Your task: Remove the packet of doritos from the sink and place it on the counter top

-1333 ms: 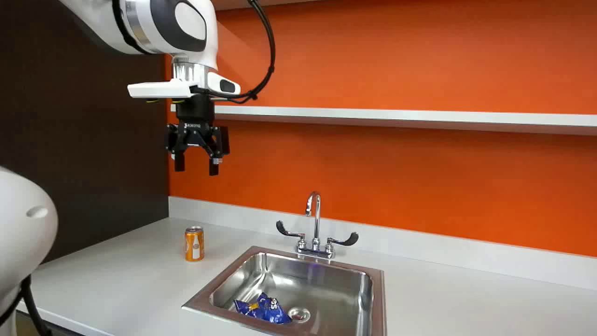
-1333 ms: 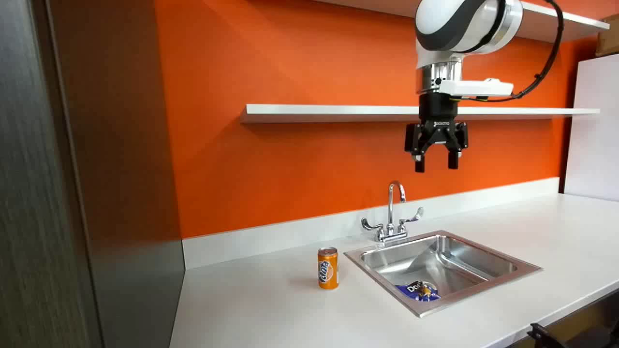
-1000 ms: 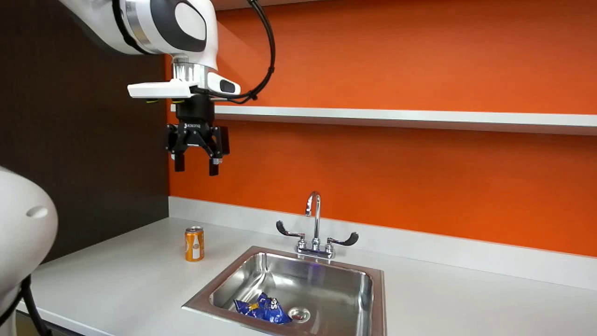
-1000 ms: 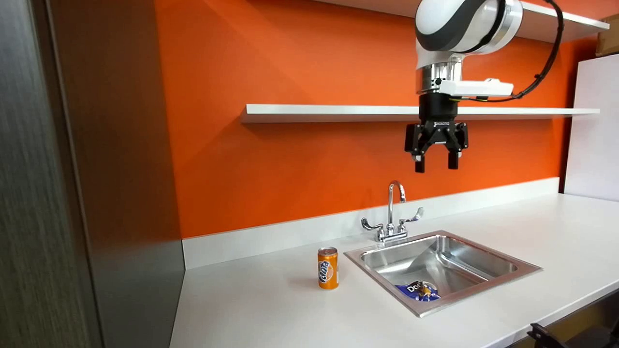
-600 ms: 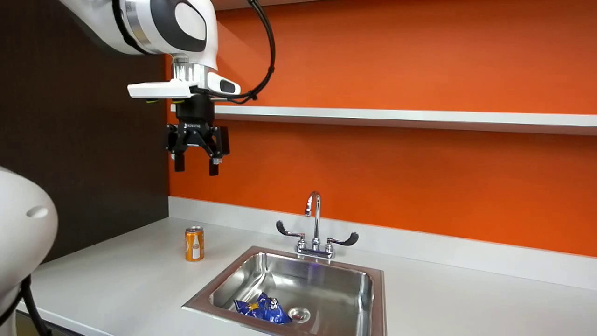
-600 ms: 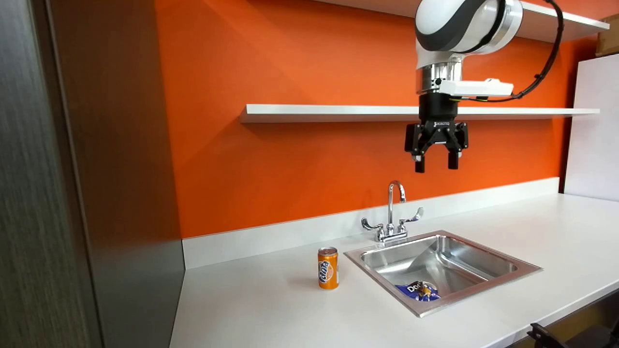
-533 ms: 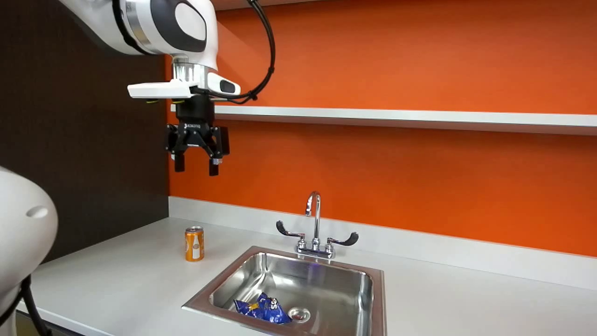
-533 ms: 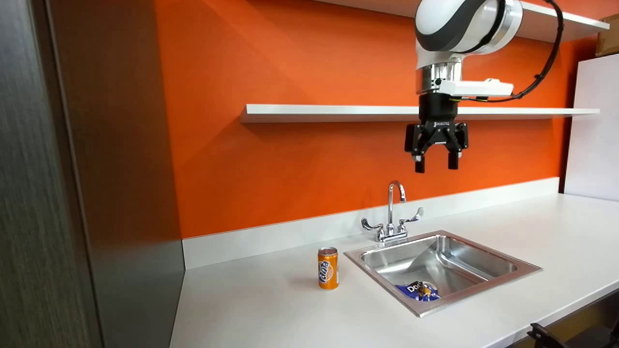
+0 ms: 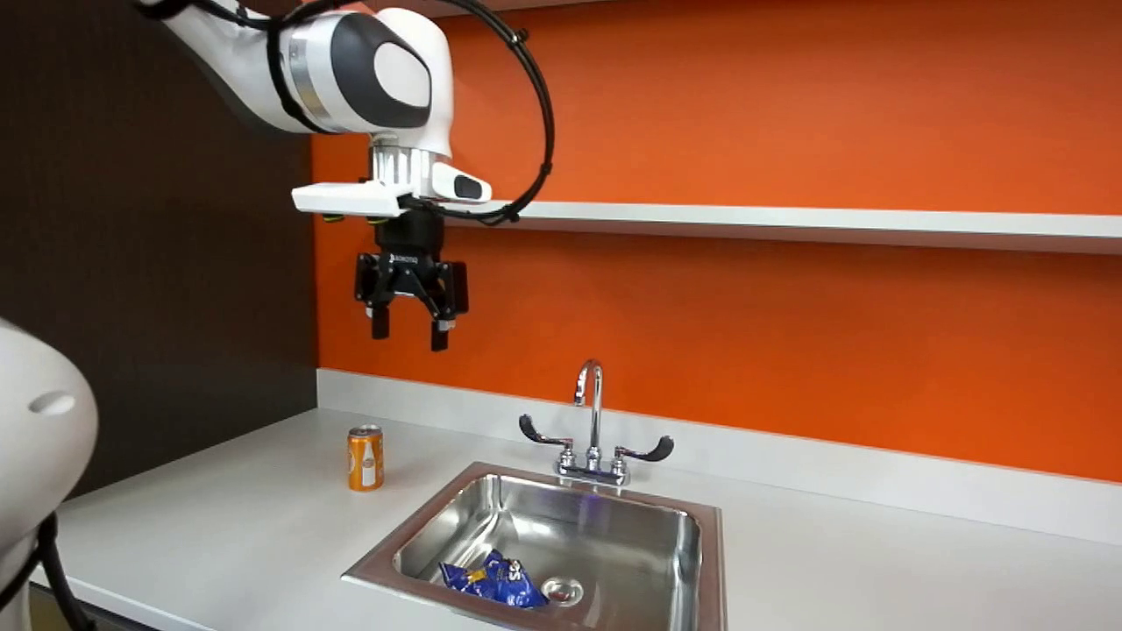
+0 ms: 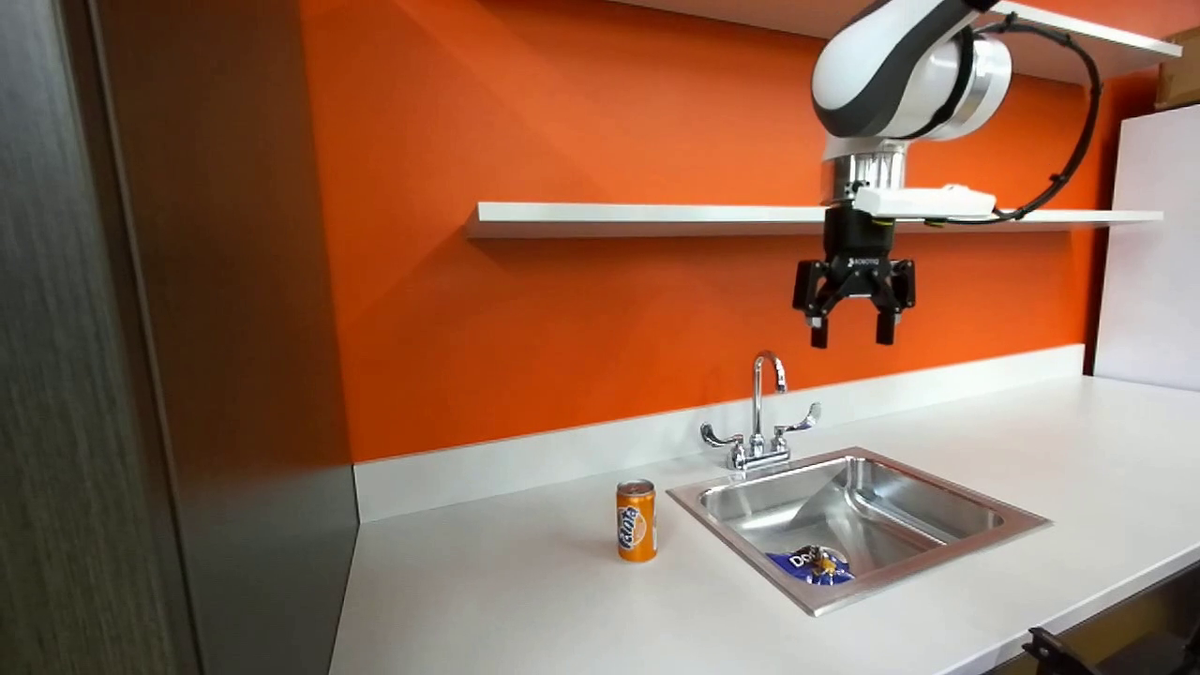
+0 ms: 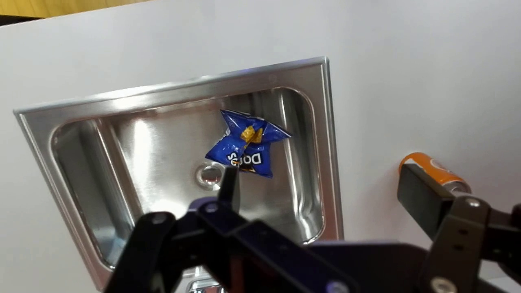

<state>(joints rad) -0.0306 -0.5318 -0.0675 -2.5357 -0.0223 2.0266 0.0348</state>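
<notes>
Packet [image 11: 248, 144] in sink [image 11: 260, 80] — lettering [image 11: 254, 158] part-hidden.

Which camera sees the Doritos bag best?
The wrist view: looking down, it shows the Doritos bag biggest, with the most letters, though upside down. Both exterior views show it smaller, in the sink, with fewer letters.

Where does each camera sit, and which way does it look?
In an exterior view: from above the counter top, towards the orange wall and dark panel; arm and open tool show.
In an exterior view: also from above, towards that wall and the white panel; arm and tool show.
Wrist view: on the arm, facing down at the sink; tool's fingers show.
Both exterior views share the faucet and upright can; all three, the packet of doritos.
</notes>
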